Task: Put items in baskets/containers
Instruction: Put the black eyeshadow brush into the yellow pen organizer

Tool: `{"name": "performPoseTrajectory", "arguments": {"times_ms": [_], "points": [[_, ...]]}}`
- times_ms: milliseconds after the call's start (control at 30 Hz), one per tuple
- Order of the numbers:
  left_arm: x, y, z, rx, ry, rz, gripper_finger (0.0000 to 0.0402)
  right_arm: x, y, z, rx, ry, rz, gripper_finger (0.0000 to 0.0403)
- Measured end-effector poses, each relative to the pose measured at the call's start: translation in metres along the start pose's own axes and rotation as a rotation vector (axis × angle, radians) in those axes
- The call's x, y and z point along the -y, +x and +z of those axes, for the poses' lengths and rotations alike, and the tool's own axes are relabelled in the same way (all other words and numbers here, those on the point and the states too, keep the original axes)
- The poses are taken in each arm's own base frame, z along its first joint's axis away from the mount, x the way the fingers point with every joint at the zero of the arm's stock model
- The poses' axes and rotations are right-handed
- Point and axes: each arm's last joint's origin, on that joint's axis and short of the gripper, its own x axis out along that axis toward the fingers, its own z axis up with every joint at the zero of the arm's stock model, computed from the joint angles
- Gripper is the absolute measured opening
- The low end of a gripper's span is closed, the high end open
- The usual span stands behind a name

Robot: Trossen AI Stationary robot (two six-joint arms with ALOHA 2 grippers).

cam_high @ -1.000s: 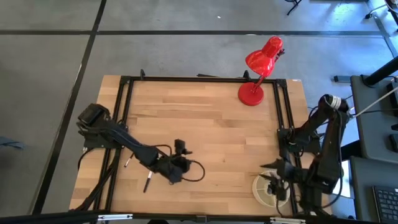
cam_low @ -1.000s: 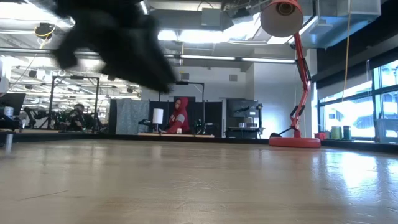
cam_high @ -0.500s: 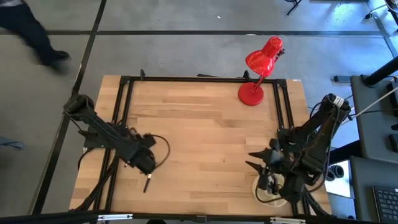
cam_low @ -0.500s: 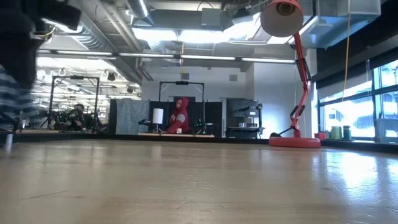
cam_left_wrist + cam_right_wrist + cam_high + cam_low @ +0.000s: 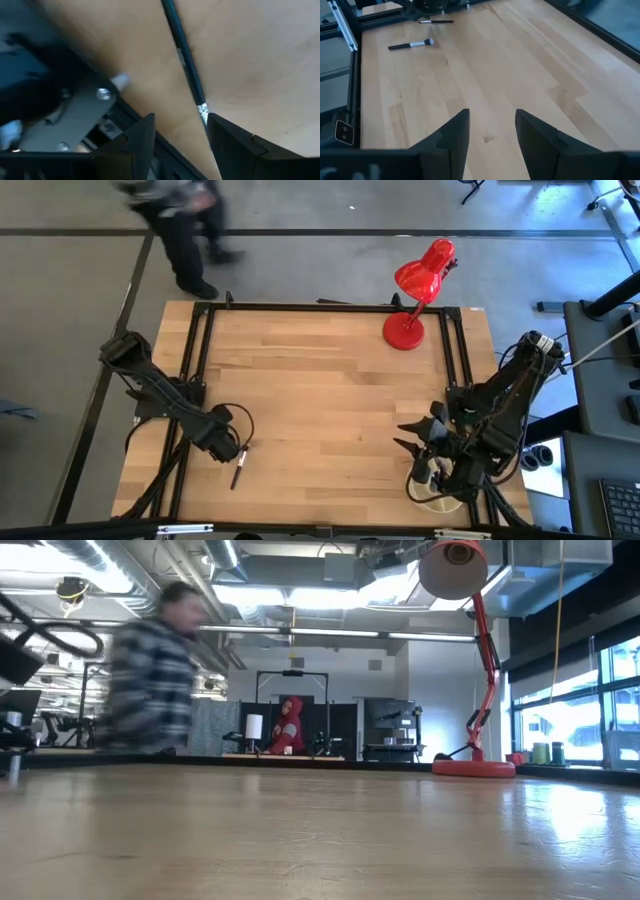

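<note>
My left gripper (image 5: pixel 230 450) is open near the table's left near corner. In the left wrist view one dark-handled brush (image 5: pixel 182 55) lies flat on the wood, and its silver ferrule end (image 5: pixel 202 109) reaches between my left gripper's (image 5: pixel 182 145) two fingers. The same brush (image 5: pixel 238 470) shows in the high view. My right gripper (image 5: pixel 408 436) is open just beside the cream dish (image 5: pixel 428 498), which the right arm mostly covers. The right wrist view, past my right gripper (image 5: pixel 490 135), shows two brushes lying far off: one (image 5: pixel 412 45) and another (image 5: pixel 436 21).
A red desk lamp (image 5: pixel 415 285) stands at the far right of the table and rises at the right of the low view (image 5: pixel 470 660). A black metal frame (image 5: pixel 200 360) runs along the table's sides. A person (image 5: pixel 185 230) walks past beyond the far edge.
My left gripper has drawn back from the table's near middle toward the left edge and now sits by the lying brush. My right gripper has shifted a little toward the table's middle. The brush has not moved. A person has walked along behind the table.
</note>
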Motion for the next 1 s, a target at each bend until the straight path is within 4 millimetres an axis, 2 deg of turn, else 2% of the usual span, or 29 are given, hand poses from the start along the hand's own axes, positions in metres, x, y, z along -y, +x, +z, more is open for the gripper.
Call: {"name": "performPoseTrajectory", "arguments": {"times_ms": [267,433,533,800,900,1000], "points": [[0.007,0.018,-0.004,-0.035,0.063,-0.128,0.0173,0.000,0.000,0.000,0.012,-0.008,-0.005,0.0159],[0.003,0.027,-0.005,-0.043,0.054,-0.130,0.0168,0.000,0.000,0.001,0.018,-0.005,-0.003,0.0159],[0.002,0.027,-0.005,-0.042,0.067,-0.129,0.0142,-0.001,0.000,0.001,0.021,0.003,0.002,0.0159],[0.000,0.025,0.003,-0.039,0.119,-0.167,0.0041,-0.002,0.000,0.001,0.023,-0.001,0.004,0.0159],[0.000,0.024,0.006,-0.021,0.177,-0.170,0.0021,-0.001,0.000,0.001,0.032,-0.001,0.000,0.0159],[0.003,0.018,0.009,0.025,0.239,-0.172,0.0017,0.000,0.005,-0.003,0.088,-0.002,-0.029,0.0159]]}}
